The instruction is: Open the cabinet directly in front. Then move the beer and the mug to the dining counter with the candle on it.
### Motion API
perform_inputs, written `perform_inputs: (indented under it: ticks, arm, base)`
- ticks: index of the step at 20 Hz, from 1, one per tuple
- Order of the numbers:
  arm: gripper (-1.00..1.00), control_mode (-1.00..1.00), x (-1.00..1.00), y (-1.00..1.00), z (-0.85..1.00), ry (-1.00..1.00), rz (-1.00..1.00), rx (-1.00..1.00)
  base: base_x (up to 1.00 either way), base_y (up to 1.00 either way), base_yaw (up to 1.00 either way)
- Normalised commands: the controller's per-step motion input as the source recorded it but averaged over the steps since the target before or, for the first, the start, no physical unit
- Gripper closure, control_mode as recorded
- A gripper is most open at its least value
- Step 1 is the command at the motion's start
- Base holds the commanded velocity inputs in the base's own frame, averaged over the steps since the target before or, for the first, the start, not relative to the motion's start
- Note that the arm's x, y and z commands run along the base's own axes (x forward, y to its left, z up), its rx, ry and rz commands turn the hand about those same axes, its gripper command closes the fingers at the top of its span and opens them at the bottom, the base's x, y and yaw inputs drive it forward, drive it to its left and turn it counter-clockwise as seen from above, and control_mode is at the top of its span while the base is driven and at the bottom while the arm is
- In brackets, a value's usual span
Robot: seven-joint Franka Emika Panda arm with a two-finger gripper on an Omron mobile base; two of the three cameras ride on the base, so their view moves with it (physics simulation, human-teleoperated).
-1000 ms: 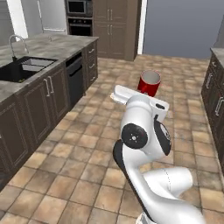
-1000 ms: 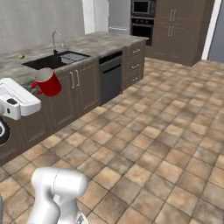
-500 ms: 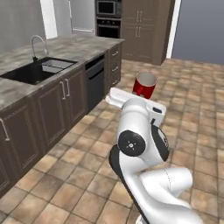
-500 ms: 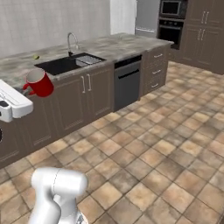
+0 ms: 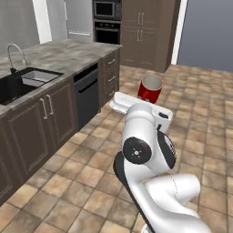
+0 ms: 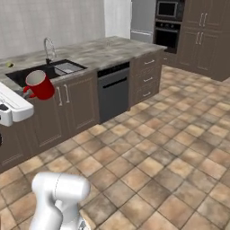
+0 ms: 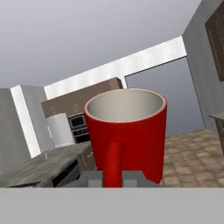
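My gripper (image 5: pixel 144 97) is shut on the handle of the red mug (image 5: pixel 150 88), carrying it upright in the air above the tiled floor. In the right base view the mug (image 6: pixel 39 84) hangs at the far left, in front of the sink counter, with the gripper (image 6: pixel 28 92) behind it. In the hand view the mug (image 7: pixel 127 135) stands close up, its handle between the fingertips of the gripper (image 7: pixel 113 176). The beer, the cabinet and the dining counter with the candle are out of view.
A stone counter with a sink and faucet (image 5: pixel 18 68) runs along the left, over brown doors, a black dishwasher (image 6: pixel 113 90) and drawers (image 6: pixel 146 76). Tall cabinets with a built-in oven (image 6: pixel 167 22) stand at the back. Tiled floor (image 6: pixel 170 152) lies open ahead.
The whole scene has shifted in both base views, so the base has moved along the sink counter. The mug stays held in the gripper the same way.
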Motion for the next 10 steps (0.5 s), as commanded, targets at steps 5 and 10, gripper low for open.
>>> perform_inputs:
  ticks: [5,10]
  arm:
    - [1.0,1.0,0.0,0.0,0.0,0.0,0.0,0.0]
    - [1.0,1.0,0.0,0.0,0.0,0.0,0.0,0.0]
  base:
    - [1.0,-0.89,0.0]
    - [1.0,-0.75,0.0]
